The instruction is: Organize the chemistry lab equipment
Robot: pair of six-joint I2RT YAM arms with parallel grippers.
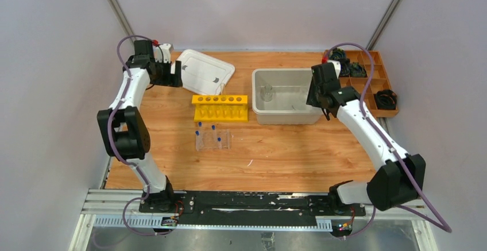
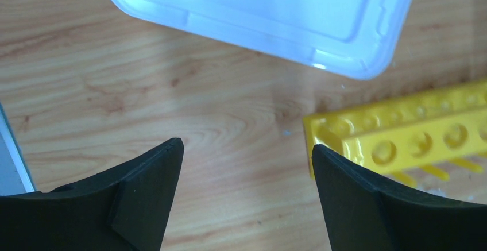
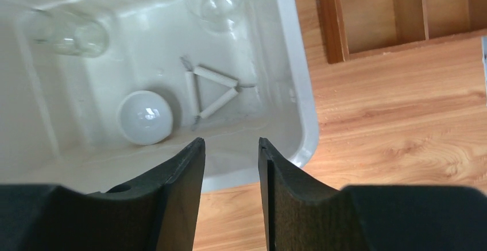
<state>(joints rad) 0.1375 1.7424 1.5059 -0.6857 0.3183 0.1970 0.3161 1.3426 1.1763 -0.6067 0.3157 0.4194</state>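
Yellow tube rack point(image 1: 220, 107) near the middle of the wooden table point(image 1: 287, 153), just behind a clear rack point(image 1: 213, 143) with blue-capped tubes point(image 1: 213, 128) upright in it. Inside the white bin point(image 1: 287, 118): white triangle point(image 3: 215, 77) flat on the floor, just beside a small round dish point(image 3: 145, 117); glass vessels point(image 3: 74, 33) along the far wall. Right gripper point(image 3: 230, 142) above the bin's rim, fingers parted by a narrow gap, gripping nothing. Left gripper point(image 2: 247, 147) over bare wood near the white lid point(image 2: 258, 10), fingers spread wide, empty.
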